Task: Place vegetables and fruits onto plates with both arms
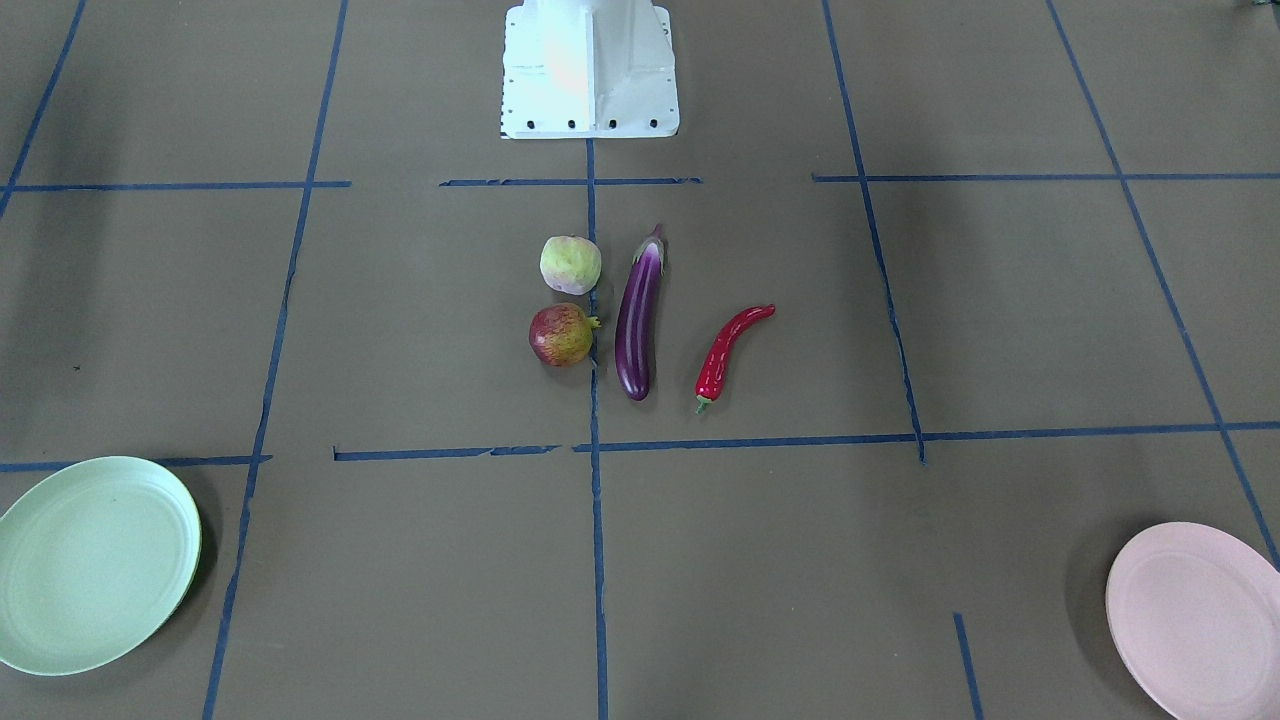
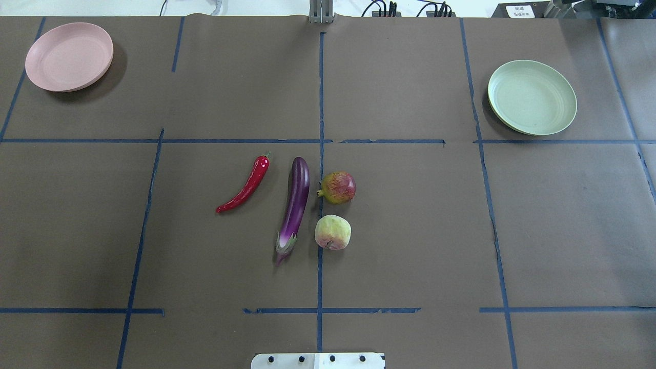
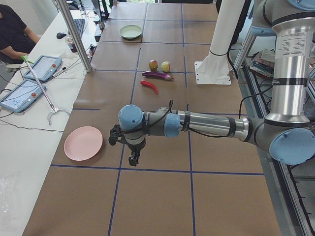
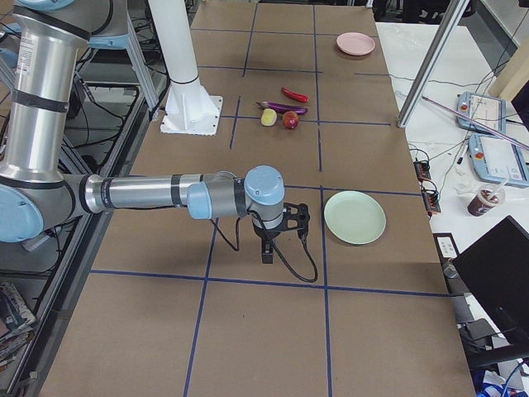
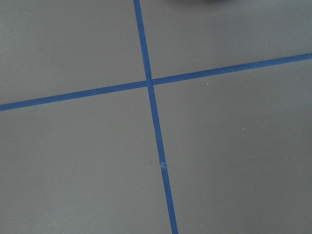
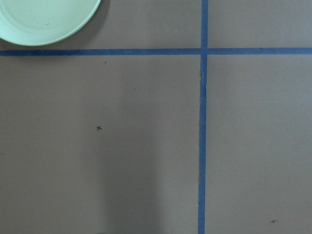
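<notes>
The purple eggplant, the red chili, the pomegranate-like fruit and the pale yellow-green fruit lie together at the table's middle. The pink plate sits empty at the far left corner, the green plate empty at the far right. My left gripper hangs over the table beside the pink plate, seen only in the exterior left view. My right gripper hangs left of the green plate, seen only in the exterior right view. Both are open.
The white base block stands at the robot's edge of the table. Blue tape lines cross the brown table cover. Tablets and an operator are at a side bench beyond the plates.
</notes>
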You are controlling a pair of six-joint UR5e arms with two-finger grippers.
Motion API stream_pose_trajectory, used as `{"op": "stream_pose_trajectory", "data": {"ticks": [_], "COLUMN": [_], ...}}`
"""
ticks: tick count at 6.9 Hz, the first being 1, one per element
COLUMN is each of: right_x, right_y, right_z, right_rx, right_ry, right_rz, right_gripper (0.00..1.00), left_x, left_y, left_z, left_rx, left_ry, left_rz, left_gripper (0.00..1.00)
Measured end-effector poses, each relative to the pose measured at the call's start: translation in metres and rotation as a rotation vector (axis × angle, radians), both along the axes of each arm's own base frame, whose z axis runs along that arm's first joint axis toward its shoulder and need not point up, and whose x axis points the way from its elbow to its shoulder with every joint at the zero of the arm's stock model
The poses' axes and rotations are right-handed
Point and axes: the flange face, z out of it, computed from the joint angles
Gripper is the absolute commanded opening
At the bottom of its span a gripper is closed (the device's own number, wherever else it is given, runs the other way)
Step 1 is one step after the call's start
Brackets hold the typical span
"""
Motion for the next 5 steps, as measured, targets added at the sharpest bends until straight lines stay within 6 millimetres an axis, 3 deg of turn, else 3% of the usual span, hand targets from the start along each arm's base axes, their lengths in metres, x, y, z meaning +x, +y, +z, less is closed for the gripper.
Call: {"op": "stream_pose_trajectory", "data": {"ticks": [5], "right_x": [0.001], "right_y": [-0.001], "right_z": [-0.004], "right_rx": [0.019], "right_ry": [0.007], "right_rz": [0.000], "right_gripper": [1.00], "left_x": [0.016], "left_y": [0.008], "left_z": [0.001], "left_rx": [-0.015], "left_ry": [-0.008], "left_rz": [0.016], "left_gripper": [1.00]}}
